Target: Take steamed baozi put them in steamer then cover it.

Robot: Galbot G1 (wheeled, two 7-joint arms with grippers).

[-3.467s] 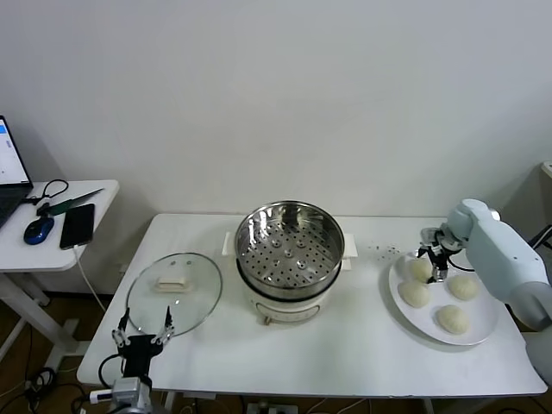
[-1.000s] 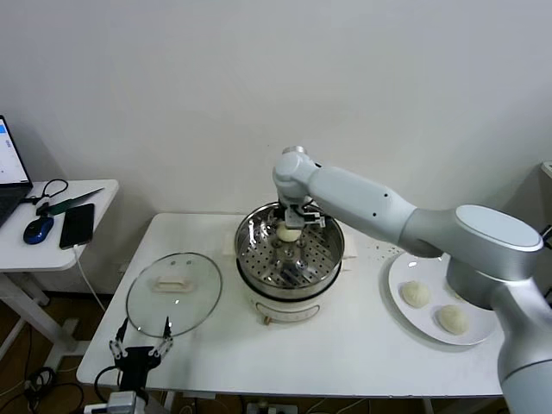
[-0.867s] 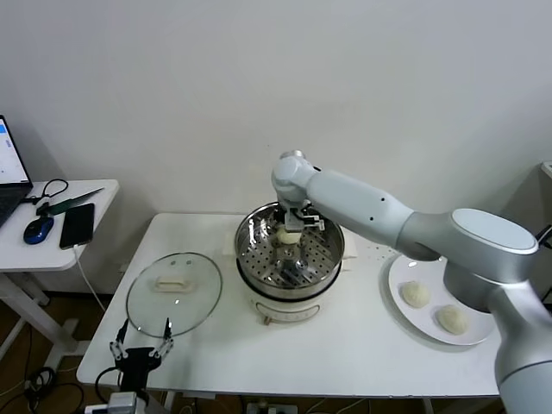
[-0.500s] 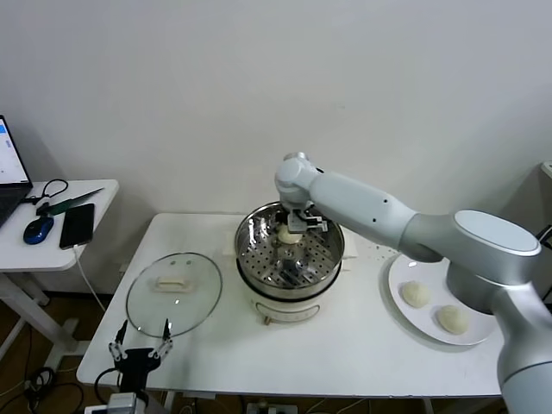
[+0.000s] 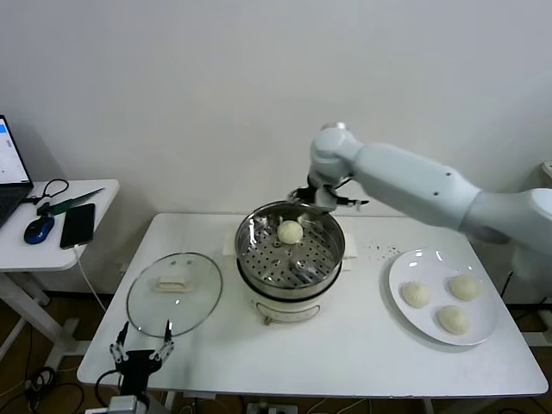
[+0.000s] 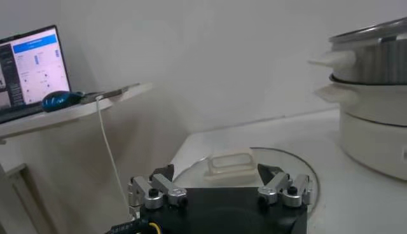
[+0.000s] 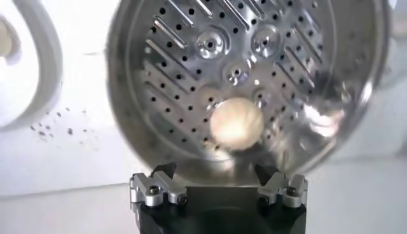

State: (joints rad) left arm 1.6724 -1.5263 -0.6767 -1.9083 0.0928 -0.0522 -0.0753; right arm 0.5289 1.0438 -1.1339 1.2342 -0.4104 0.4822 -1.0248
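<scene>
The steamer (image 5: 290, 259) stands mid-table with one baozi (image 5: 290, 231) lying on the far side of its perforated tray. My right gripper (image 5: 317, 200) hovers open and empty just above the steamer's far right rim; its wrist view looks down on the tray (image 7: 191, 70) and that baozi (image 7: 236, 124), gripper (image 7: 216, 172) clear of both. Three baozi (image 5: 415, 294) (image 5: 464, 287) (image 5: 454, 319) lie on the white plate (image 5: 486, 332) at the right. The glass cover (image 5: 173, 291) lies flat left of the steamer. My left gripper (image 5: 141, 352) is open, parked above the table's front left edge.
In the left wrist view the open left gripper (image 6: 216, 173) faces the cover's white handle (image 6: 232, 164), with the steamer's side (image 6: 375, 108) beyond. A side table (image 5: 60, 211) at the left holds a phone, a mouse and a laptop. Dark specks dot the table between steamer and plate.
My right gripper carried one baozi from the plate to the steamer, let it go on the tray, then rose and drew back to the right. The left arm has barely moved.
</scene>
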